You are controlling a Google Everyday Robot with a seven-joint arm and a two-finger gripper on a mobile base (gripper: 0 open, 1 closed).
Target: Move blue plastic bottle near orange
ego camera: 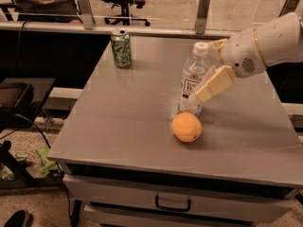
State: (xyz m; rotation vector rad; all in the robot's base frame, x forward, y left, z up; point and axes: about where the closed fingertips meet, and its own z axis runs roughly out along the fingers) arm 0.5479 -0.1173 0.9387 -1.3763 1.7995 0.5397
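Observation:
The blue plastic bottle stands upright on the grey table, clear with a white cap and a white label. The orange rests on the table just in front of it, almost touching its base. My gripper reaches in from the right at the bottle's upper half. One cream finger lies across the bottle's right front side, the other sits behind the cap. The jaws stand wide apart and do not squeeze the bottle.
A green drink can stands at the table's far left. My white arm spans the table's right side. A drawer front with a handle sits below the table's front edge. Office chairs and a railing lie behind.

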